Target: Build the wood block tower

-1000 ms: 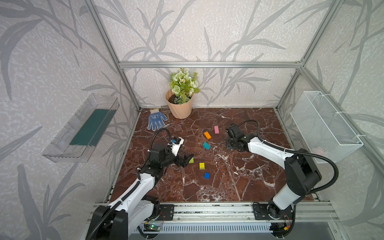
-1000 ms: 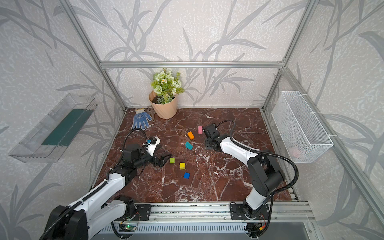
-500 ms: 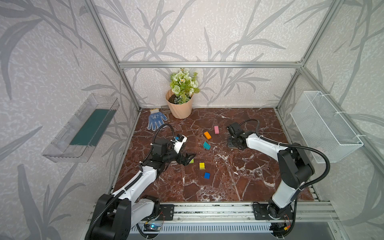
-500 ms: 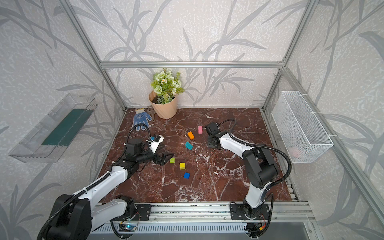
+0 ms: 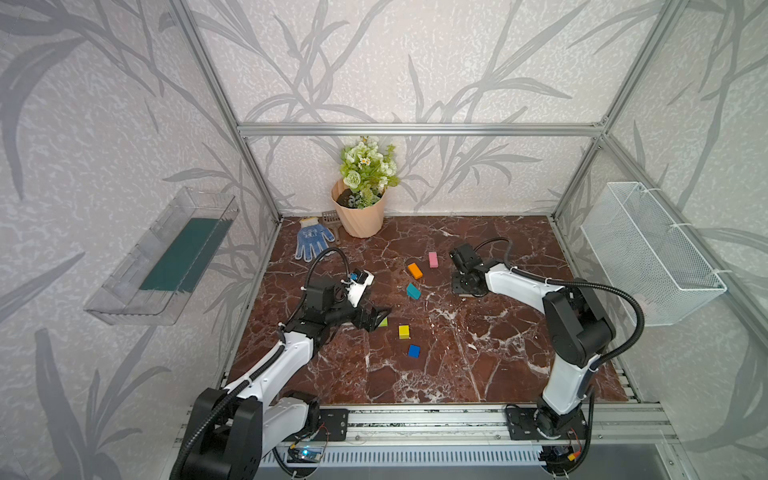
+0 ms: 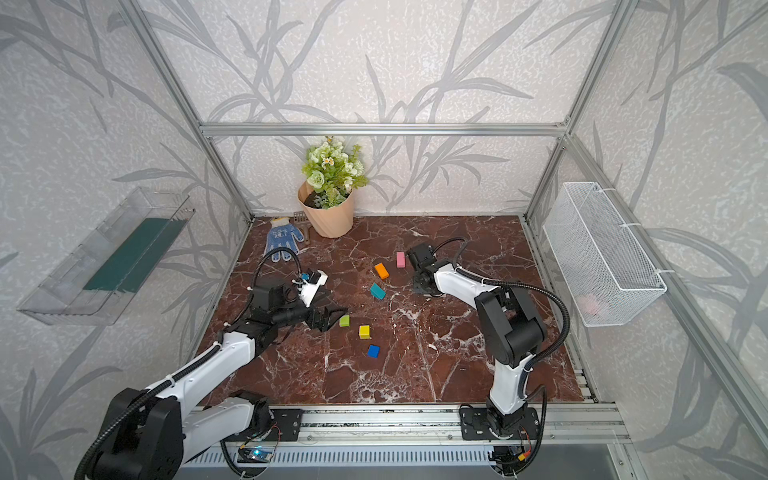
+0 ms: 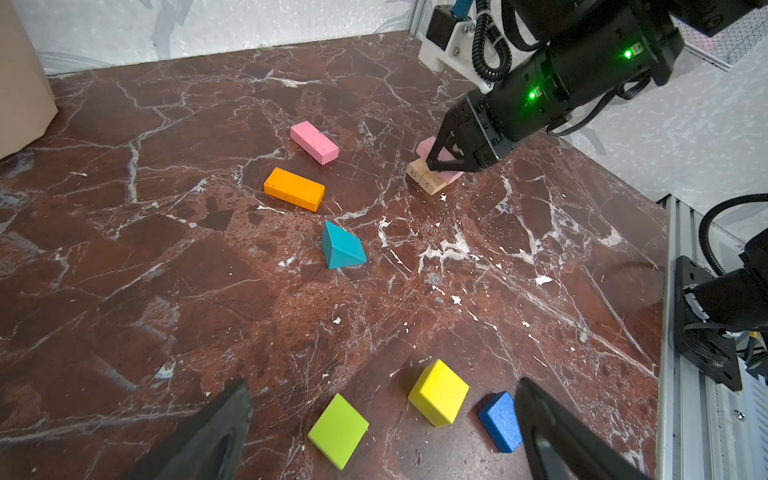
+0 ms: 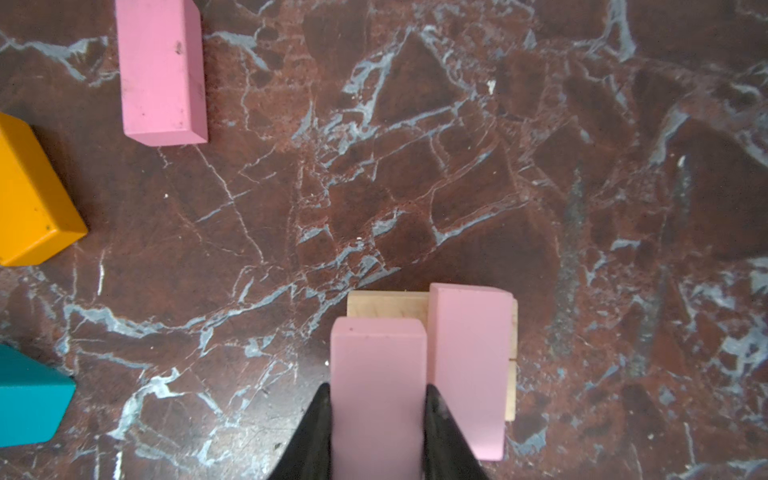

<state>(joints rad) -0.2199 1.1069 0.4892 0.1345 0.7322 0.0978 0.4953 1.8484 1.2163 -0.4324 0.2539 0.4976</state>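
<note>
The pink bar (image 8: pixel 378 357) looks light, rigid and smooth-painted. I judge it could slip unless pinched across its two long flat faces near the middle, which is how it is held. It sits over the plain-wood base (image 8: pixel 386 303), close beside a second pink bar (image 8: pixel 469 365) already lying there. Whether it rests on the wood yet, I cannot tell. This start of the tower stands toward 3 o'clock from the middle of the tabletop (image 5: pixel 478 365). The right claw (image 8: pixel 378 415) is closed narrowly on the bar, one finger on each side. The left claw (image 7: pixel 383 388) is spread wide and empty at about 8 o'clock. The lime cube (image 7: pixel 338 430) lies just ahead of its fingertips, with the yellow cube (image 7: pixel 438 392) and blue cube (image 7: pixel 500 422) nearby.
</note>
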